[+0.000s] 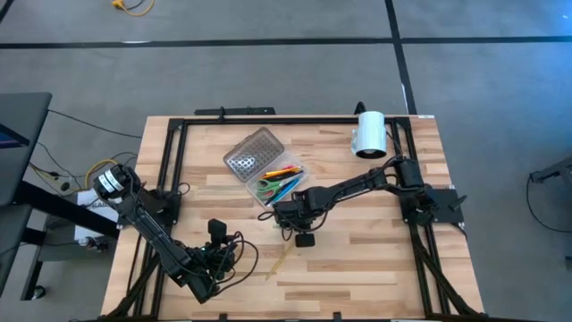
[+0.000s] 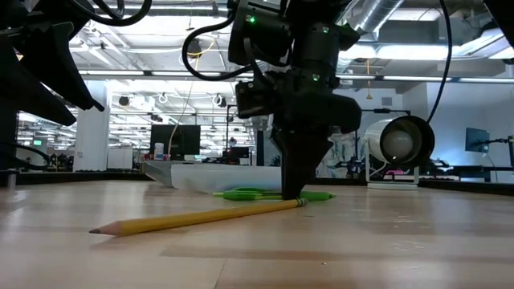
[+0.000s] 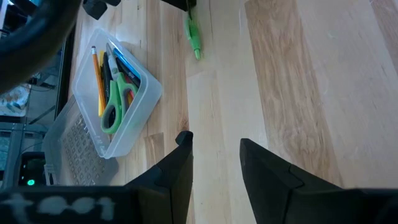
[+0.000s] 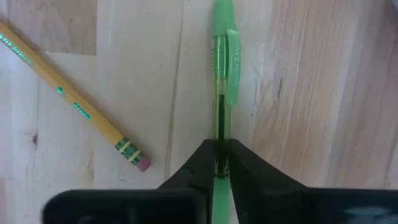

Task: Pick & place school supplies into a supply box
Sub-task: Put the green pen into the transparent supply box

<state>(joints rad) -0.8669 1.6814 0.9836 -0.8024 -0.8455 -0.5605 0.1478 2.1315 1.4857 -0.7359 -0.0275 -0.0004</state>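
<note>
Green pen (image 4: 222, 81) lay flat on the wooden table (image 1: 375, 259), just on the near side of the supply box (image 1: 268, 170), and the right gripper (image 4: 218, 163) stood down over it with its two dark fingers pinched narrowly against the pen's barrel. In the right wrist view the translucent green barrel ran straight between the fingertips and on past them, its clip turned to one side. From table height the gripper's tip met the table at the pen, which was still resting on the wood.

Beside the pen lay a yellow pencil (image 4: 74, 106), pink eraser end near the gripper, its body angled away from the pen; the two were apart, not touching.

The clear case sat open near the middle of the table, its grey dotted lid (image 1: 251, 151) folded out flat toward the far left. Inside were green-handled scissors (image 3: 115, 102) and several pens and pencils in yellow, orange, blue and black.

A white cylinder (image 1: 370, 134) lay on its side at the far right of the table.

The left gripper (image 3: 214, 152) waited over bare wood at the near left, its fingers set moderately apart and holding nothing.
</note>
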